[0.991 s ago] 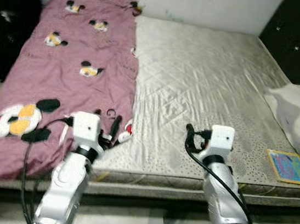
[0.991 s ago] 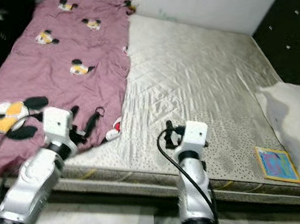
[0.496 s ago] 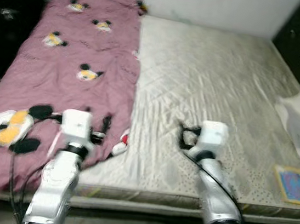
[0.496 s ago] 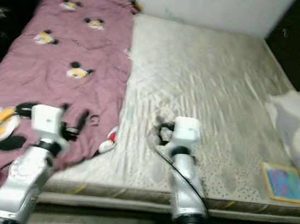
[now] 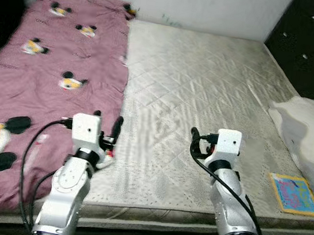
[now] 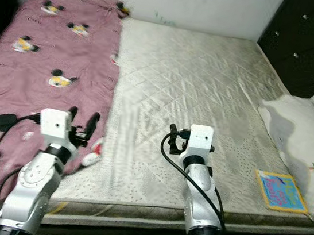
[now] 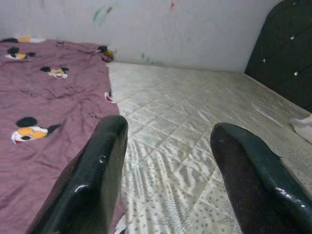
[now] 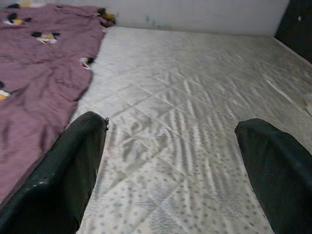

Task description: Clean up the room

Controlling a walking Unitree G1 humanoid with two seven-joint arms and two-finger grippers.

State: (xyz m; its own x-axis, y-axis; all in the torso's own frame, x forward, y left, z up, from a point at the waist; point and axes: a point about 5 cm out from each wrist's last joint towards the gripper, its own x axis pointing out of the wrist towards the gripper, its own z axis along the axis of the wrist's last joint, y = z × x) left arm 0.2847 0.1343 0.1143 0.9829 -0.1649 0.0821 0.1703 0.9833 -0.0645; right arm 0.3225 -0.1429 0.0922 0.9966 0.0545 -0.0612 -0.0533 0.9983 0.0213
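Sheet (image 5: 41, 73), maroon with cartoon print, covers only robot's-left half of mattress (image 5: 205, 101); right half bare. Left gripper (image 5: 105, 128) spread, empty, hovering over sheet's inner edge near foot. Right gripper (image 8: 170, 161) spread, empty, above bare quilting. Pillow (image 5: 312, 126) and book (image 5: 292, 193) at right edge. Judgement: tidying barely begun; spreading sheet remains.

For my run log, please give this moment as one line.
left hand: open, over purple bedsheet edge | right hand: open, above bare mattress | pillow: right side
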